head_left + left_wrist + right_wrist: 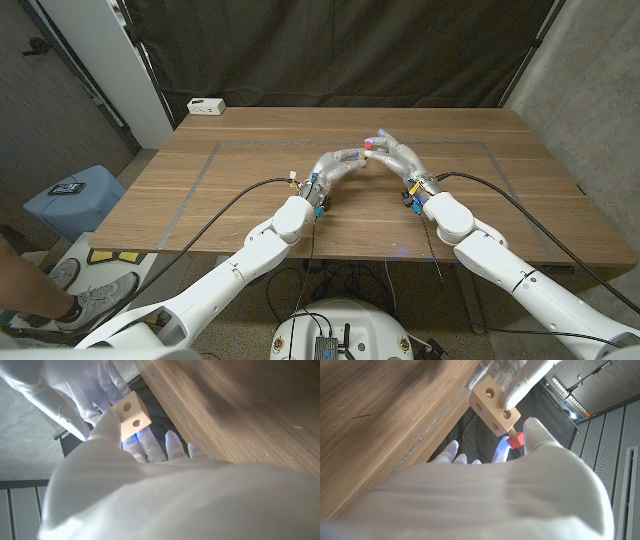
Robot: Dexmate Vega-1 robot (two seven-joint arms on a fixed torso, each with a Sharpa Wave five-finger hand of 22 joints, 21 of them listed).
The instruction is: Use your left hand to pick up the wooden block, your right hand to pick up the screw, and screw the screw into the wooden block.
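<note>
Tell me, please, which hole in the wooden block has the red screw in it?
The hole on the pale wooden block's end face holds the red-headed screw; the other holes stand empty.

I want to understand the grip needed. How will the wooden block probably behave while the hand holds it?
The wooden block looks rigid with flat faces, so it should not roll. Several holes suggest it is fairly light. The left hand pinches it by fingertips only, so turning the red-headed screw may twist it.

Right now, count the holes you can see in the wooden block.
5 in the right wrist view. The wooden block shows two on its upper face, two on the side face, and one holding the red screw. Fingers cover other faces, so more may be hidden.
</note>
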